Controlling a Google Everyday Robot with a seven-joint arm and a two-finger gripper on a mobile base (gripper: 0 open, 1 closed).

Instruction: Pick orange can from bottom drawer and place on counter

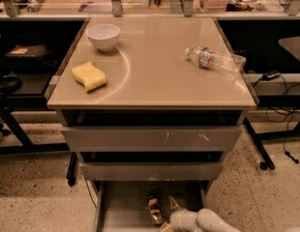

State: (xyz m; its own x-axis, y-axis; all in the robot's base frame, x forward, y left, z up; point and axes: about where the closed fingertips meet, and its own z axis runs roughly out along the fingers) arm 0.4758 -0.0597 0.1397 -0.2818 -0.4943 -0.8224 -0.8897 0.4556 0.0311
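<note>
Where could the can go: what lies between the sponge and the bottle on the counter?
Only bare counter, per the camera view, between sponge and bottle. The end effector is down in the bottom drawer, beside the orange can.

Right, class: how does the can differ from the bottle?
The can is shiny orange-gold metal; the bottle is clear plastic with a red-blue label. The can sits in the bottom drawer; the bottle lies on its side on the counter. The gripper is in the bottom drawer right beside the can, nowhere near the bottle. Both are drink containers.
</note>
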